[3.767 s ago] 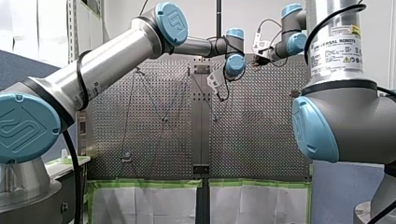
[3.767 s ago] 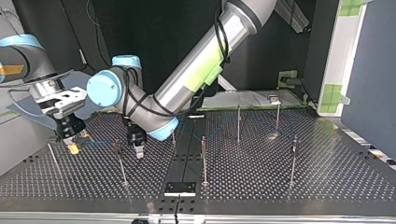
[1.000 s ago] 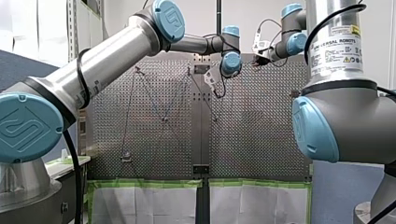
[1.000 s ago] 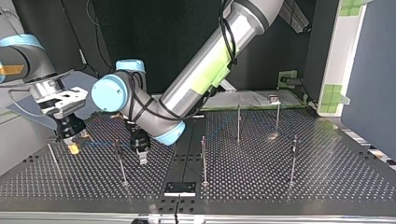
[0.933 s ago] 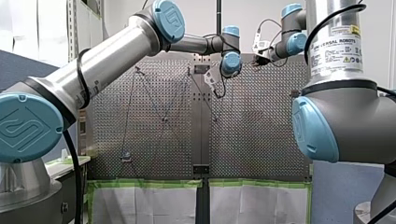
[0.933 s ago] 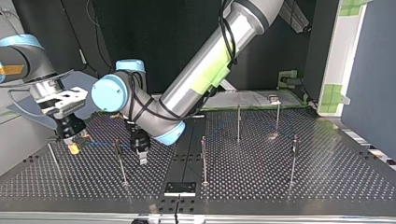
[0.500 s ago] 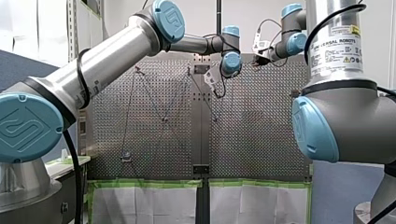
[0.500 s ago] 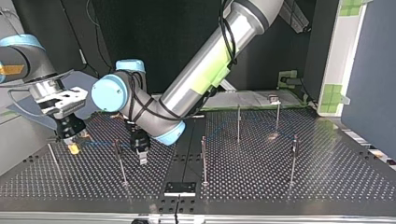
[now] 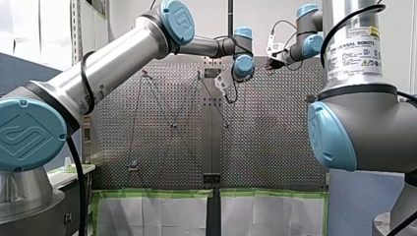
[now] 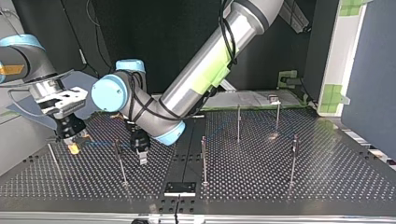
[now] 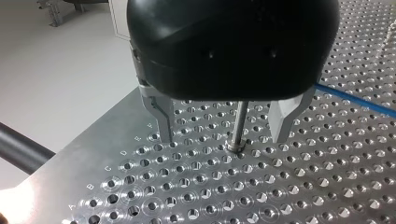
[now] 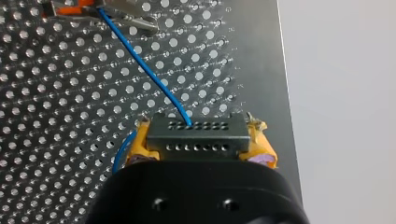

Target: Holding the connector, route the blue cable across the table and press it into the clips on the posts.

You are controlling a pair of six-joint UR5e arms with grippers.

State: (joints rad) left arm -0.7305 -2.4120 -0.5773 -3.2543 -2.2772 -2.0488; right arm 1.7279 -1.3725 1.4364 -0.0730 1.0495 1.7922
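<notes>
Right wrist view: right pincer [image 12: 200, 141], at top view's nine o'clock, pinches dark grey rectangular connector [image 12: 196, 134] trailing thin blue cable [image 12: 140, 60]. Left pincer [image 11: 223, 135], spread, is beside thin metal post [image 11: 240, 122].

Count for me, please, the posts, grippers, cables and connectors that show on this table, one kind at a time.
Posts: 6 in the top view; my left arm may hide more.
Grippers: 2, my left gripper and my right gripper.
Blue cable: 1.
Connector: 1, in my right gripper.
Total: 10.
</notes>
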